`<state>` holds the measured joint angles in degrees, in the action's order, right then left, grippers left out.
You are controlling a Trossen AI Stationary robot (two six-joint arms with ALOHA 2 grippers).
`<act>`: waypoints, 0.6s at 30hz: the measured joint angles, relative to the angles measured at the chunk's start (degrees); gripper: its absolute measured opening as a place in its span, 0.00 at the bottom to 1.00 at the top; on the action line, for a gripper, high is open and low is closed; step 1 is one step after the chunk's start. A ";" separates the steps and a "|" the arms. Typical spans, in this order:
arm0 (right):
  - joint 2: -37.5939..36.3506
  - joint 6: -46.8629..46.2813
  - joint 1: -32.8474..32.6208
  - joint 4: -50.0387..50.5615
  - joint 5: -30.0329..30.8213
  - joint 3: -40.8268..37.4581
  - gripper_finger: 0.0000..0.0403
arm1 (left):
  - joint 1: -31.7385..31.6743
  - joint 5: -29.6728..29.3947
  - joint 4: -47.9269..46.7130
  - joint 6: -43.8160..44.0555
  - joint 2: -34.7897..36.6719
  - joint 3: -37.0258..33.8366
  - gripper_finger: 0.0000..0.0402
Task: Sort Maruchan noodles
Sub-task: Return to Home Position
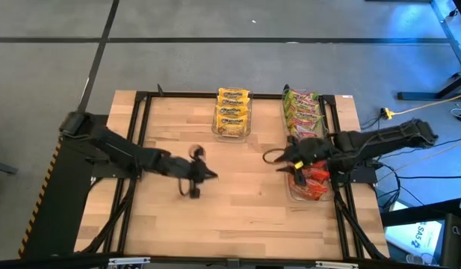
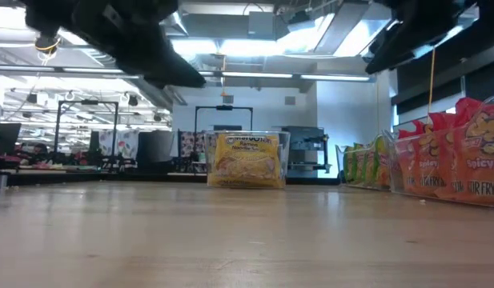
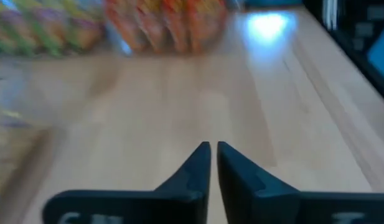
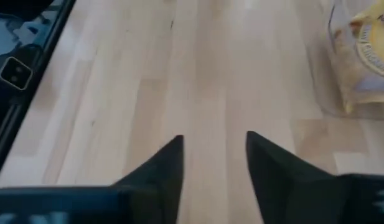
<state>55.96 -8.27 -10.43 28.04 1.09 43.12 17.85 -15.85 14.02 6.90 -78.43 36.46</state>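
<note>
The Maruchan noodles stand sorted by colour in clear bins. Yellow packets (image 1: 232,112) are at the far middle, green ones (image 1: 302,110) at the far right, and red-orange ones (image 1: 314,183) nearer on the right. My left gripper (image 1: 211,174) hangs over the bare wood left of centre, shut with nothing between its fingers (image 3: 213,148). My right gripper (image 1: 284,164) hovers just left of the red-orange bin, open and empty (image 4: 213,142). It points toward the table's left side. In the low view the packets stand upright in their bins (image 2: 246,160).
A black frame (image 1: 140,127) runs along the wooden table's left, far and right sides. The middle and near part of the tabletop (image 1: 237,209) is bare wood. A small dark round piece (image 1: 194,192) shows below the left wrist. Cables trail off the right edge.
</note>
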 joint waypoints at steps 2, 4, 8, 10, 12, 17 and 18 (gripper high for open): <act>0.03 2.35 3.58 -1.06 -3.18 -0.23 0.30 | -2.46 0.45 4.87 0.40 4.83 -5.30 0.02; 0.03 3.99 6.35 -2.93 -5.61 -0.23 0.22 | -4.22 0.54 8.71 0.86 9.90 -9.84 0.01; 0.02 6.00 9.47 -4.58 -9.30 -0.23 0.08 | -6.55 0.17 11.79 2.03 19.45 -17.66 0.03; -0.24 7.07 10.25 -4.85 -10.28 -0.21 0.03 | -7.31 0.15 12.71 1.99 23.75 -20.62 0.03; -0.58 7.56 10.95 -5.01 -10.67 -0.21 0.01 | -8.18 0.13 12.70 2.01 27.80 -23.02 0.03; -1.98 7.54 10.88 -5.50 -10.80 -0.21 0.04 | -9.77 0.07 12.57 2.03 36.55 -27.99 0.03; -2.45 7.51 10.88 -5.51 -10.80 -0.35 0.04 | -10.15 0.10 12.60 2.02 38.18 -28.88 0.03</act>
<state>53.50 -0.76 0.45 22.53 -9.71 42.77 7.70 -15.75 26.61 8.91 -40.25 7.58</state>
